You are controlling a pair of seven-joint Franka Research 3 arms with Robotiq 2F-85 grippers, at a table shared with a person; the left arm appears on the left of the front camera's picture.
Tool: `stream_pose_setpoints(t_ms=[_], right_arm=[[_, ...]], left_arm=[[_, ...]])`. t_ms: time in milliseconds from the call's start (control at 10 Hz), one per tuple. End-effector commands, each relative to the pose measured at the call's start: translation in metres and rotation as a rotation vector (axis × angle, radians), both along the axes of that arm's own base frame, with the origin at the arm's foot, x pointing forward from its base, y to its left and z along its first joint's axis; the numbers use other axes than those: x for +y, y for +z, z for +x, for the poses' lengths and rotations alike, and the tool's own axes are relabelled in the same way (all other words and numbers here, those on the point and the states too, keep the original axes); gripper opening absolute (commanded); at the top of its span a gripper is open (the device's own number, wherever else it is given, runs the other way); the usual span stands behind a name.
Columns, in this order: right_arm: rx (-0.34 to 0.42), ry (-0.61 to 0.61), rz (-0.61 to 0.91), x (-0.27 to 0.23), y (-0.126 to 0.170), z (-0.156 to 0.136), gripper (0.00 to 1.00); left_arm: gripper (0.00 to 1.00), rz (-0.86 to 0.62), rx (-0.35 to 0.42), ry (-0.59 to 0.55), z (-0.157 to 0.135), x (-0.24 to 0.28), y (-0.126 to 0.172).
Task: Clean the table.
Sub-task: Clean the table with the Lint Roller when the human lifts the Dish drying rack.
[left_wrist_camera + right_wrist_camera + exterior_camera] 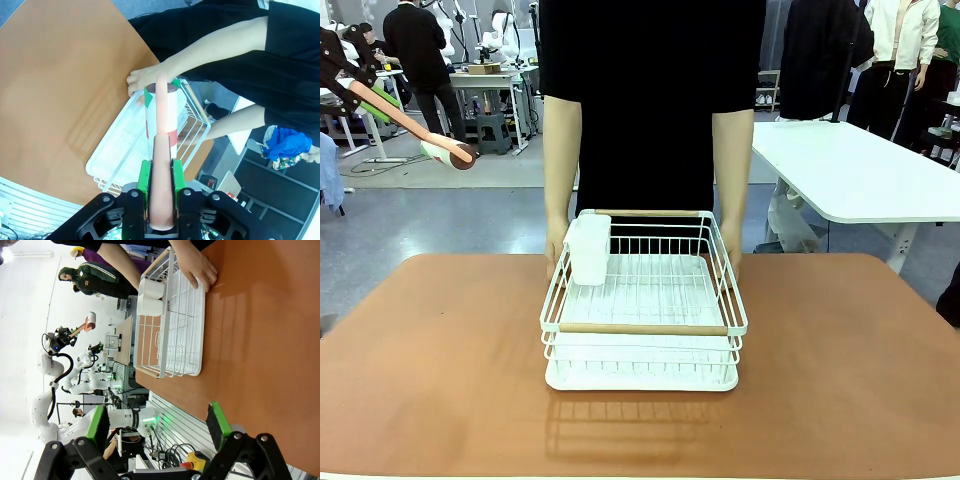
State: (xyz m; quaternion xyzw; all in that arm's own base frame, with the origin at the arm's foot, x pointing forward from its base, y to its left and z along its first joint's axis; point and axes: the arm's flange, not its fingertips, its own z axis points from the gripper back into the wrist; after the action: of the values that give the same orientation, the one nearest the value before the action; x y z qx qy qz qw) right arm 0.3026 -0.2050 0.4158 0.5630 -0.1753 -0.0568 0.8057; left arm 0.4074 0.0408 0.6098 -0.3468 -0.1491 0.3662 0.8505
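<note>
Found the table (pixel 440 380) spread across the front view, long axis running left to right, far rounded corners toward the person, terracotta top bare around a white wire rack (pixel 642 328) set mid-table. Noted a white cup (pixel 588 250) hung in the rack's far-left corner, and a person's hand (pixel 555 245) resting at each far corner; whether gripping the wire, could not tell. Saw the left gripper (pixel 372 98) raised high at the upper left, clamped on the pink handle of a lint roller (pixel 450 152) — handle sloping down toward the middle, head at the low end. Saw the right gripper (pixel 157 425) with fingers spread wide, holding nothing, near the table's robot-side edge — well apart from the rack.
</note>
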Motion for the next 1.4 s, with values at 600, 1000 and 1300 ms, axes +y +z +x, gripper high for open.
stream_pose_setpoints(t_ms=[600, 1000, 1300], right_arm=[[-0.012, 0.0, 0.01, -0.0005, 0.0033, -0.0011, 1.0], [-0.012, 0.0, 0.01, -0.0005, 0.0033, -0.0011, 1.0], [-0.012, 0.0, 0.01, -0.0005, 0.0033, -0.0011, 1.0]], left_arm=[[0.0, 0.003, -0.004, 0.004, 0.0, 0.0002, 0.0011], [0.0, 0.003, -0.004, 0.004, 0.0, 0.0002, 0.0011], [0.21, 0.024, -0.013, -0.144, -0.0011, -0.003, -0.0029]])
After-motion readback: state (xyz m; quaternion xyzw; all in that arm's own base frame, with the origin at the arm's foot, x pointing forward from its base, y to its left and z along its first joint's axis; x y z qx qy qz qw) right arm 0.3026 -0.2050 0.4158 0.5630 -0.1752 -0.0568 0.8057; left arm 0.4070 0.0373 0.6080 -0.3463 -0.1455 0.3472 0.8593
